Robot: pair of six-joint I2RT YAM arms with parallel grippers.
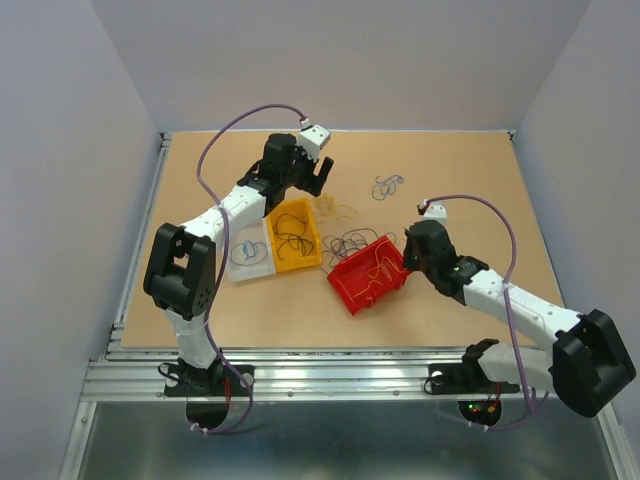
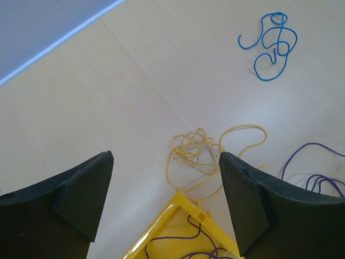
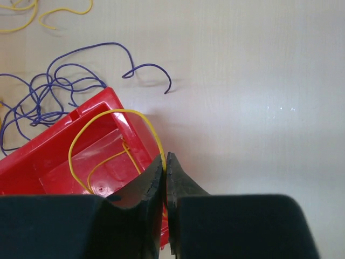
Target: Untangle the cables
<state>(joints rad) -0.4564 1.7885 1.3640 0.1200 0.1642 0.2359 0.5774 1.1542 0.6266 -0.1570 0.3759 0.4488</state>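
My right gripper (image 3: 166, 157) is shut on a thin yellow wire (image 3: 108, 111) that loops up out of the red bin (image 3: 38, 167); in the top view it (image 1: 407, 264) sits at that bin's right edge (image 1: 352, 286). A dark purple tangle (image 3: 48, 91) lies on the table just behind the bin (image 1: 350, 242). My left gripper (image 2: 166, 156) is open and empty above a yellow wire tangle (image 2: 199, 150), over the far corner of the yellow bin (image 2: 180, 208). A blue wire (image 2: 272, 48) lies alone farther off (image 1: 387, 186).
The yellow bin (image 1: 308, 258) holds a dark wire, and the white bin (image 1: 262, 268) to its left holds a blue wire. Both stand left of the red bin. Grey walls enclose the table on three sides.
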